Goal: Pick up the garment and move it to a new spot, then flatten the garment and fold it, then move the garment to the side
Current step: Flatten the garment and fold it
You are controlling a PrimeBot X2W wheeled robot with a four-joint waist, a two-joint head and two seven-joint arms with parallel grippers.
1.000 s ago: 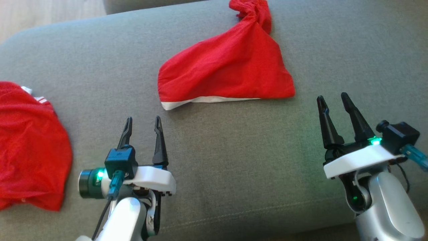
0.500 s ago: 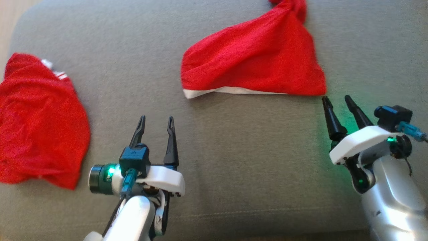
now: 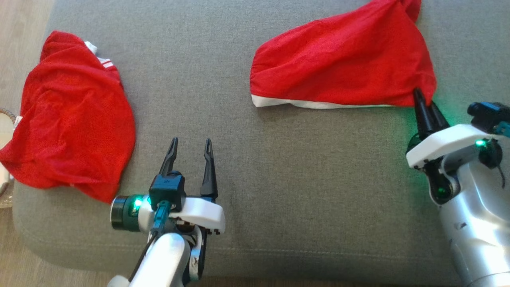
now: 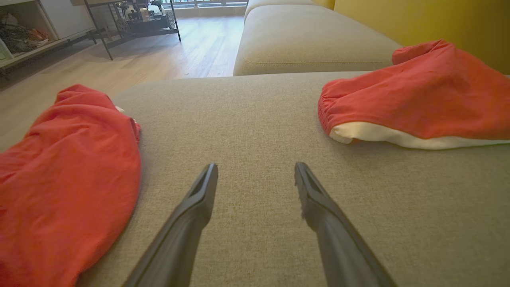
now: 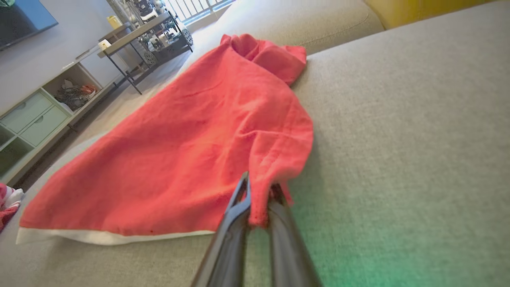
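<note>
The garment (image 3: pixel 342 67), red with a white hem, lies spread on the grey sofa cushion (image 3: pixel 299 167) at the upper right. My right gripper (image 3: pixel 424 100) is shut on its near right corner, and the right wrist view shows that corner of the garment (image 5: pixel 179 159) pinched between the fingertips of the right gripper (image 5: pixel 259 189). My left gripper (image 3: pixel 191 140) stands open over bare cushion with nothing between its fingers. In the left wrist view the left gripper (image 4: pixel 255 165) points between two cloths, with the garment (image 4: pixel 418 99) lying to the right.
A second red garment (image 3: pixel 75 115) lies crumpled at the cushion's left end, close to the edge, and it is also seen as a red heap (image 4: pixel 67 171) left of the fingers. Wooden floor (image 3: pixel 24 24) lies beyond the left edge. Another sofa section (image 4: pixel 310 40) sits behind.
My right gripper has moved forward to the garment's near right corner and shut on it. The head camera has shifted, sliding the whole scene rightward. The left gripper stays open.
</note>
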